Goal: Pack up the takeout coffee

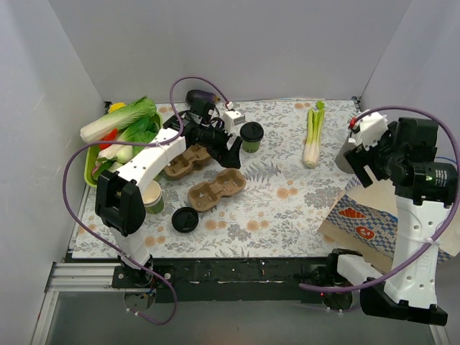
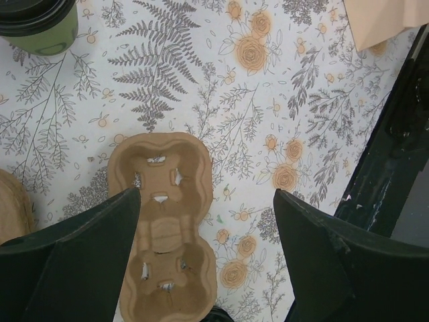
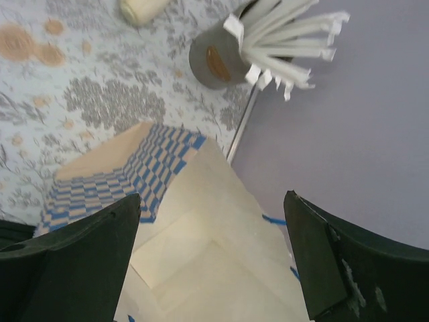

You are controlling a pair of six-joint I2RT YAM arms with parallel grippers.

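Wide apart and empty, the left gripper (image 2: 206,194) hangs above a cardboard cup carrier (image 2: 167,235); the right gripper (image 3: 211,201) gapes empty over the paper bag (image 3: 201,255). Lidded, the takeout coffee (image 1: 251,135) stands on the table (image 1: 287,208) beyond the carrier, unpacked: seating and bagging it remain, I judge

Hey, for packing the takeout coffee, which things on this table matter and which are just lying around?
Likely for the job: lidded green coffee cup, near pulp carrier, far pulp carrier, checked paper bag.
Lying about: celery, eggplant, leafy greens, loose black lid, stacked lidless cups.
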